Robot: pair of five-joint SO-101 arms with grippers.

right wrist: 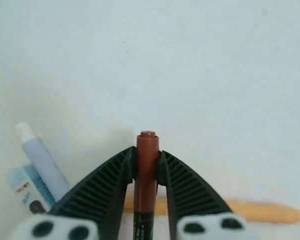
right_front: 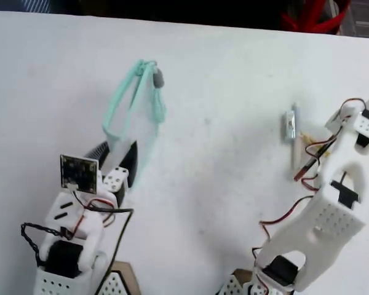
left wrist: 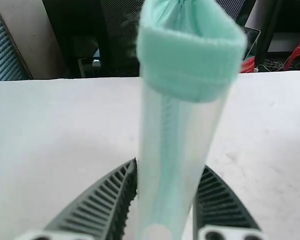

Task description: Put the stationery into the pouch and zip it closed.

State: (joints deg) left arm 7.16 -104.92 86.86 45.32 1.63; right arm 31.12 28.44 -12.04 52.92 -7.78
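Note:
The pouch [right_front: 132, 117] is clear plastic with mint-green trim and a grey zipper pull [right_front: 158, 78], and it stands on edge left of the table's middle. My left gripper [right_front: 120, 161] is shut on its near end, and the pouch [left wrist: 182, 100] rises between the black fingers [left wrist: 105, 205]. On the right side, my right gripper [right wrist: 147, 150] is shut on a brown pen [right wrist: 146, 165], low over the table. The pen [right_front: 309, 161] lies slanted beside a white-and-blue tube [right_front: 294, 144]. In the right wrist view the tube [right wrist: 40, 160] is beside the gripper, and an orange stick [right wrist: 265, 211] lies behind it.
A small white and blue block [right_front: 289, 125] lies against the tube. Red and black wires [right_front: 332, 132] hang off the right arm near the stationery. White table [right_front: 221, 80] stretches open between the pouch and the stationery. Dark clutter lines the far table edge.

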